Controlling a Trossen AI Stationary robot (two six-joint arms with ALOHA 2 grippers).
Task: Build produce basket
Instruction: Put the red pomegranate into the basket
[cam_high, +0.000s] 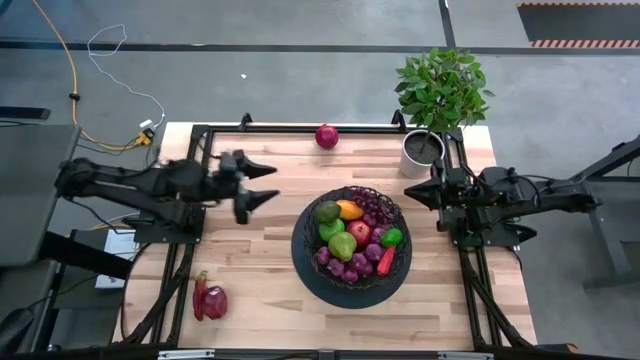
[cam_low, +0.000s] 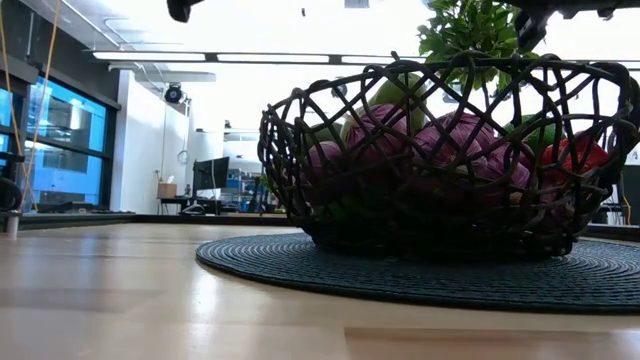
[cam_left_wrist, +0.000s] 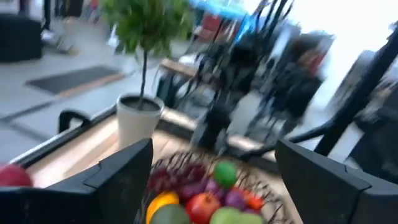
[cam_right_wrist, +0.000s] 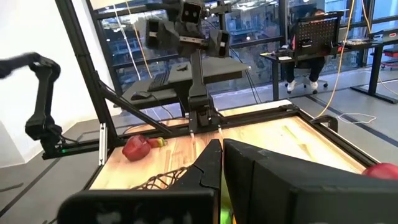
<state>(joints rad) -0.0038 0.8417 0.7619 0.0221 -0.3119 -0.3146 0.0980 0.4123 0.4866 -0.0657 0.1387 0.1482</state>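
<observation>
Basket (cam_high: 351, 275) sits centre-right of the high frame, piled with produce (cam_high: 352, 236). Left to right I see: red pepper (cam_high: 209, 299) lower left, left gripper (cam_high: 268, 184) fingers apart – empty, onion (cam_high: 326, 136) top centre, right gripper (cam_high: 410, 194) fingers together.

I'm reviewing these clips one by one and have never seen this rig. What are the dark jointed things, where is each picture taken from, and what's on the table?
They are two robot arms, each ending in a two-fingered hand. One picture looks straight down on the table, one looks level across its top, and one camera sits on each wrist.

From above, the left hand is open and holds nothing, left of the basket. The right hand waits shut by the grey plant pot.

The basket stands on a dark round mat and already holds most of the produce. Still out on the wood are a red onion at the far edge and a red pepper at the near left corner.
</observation>
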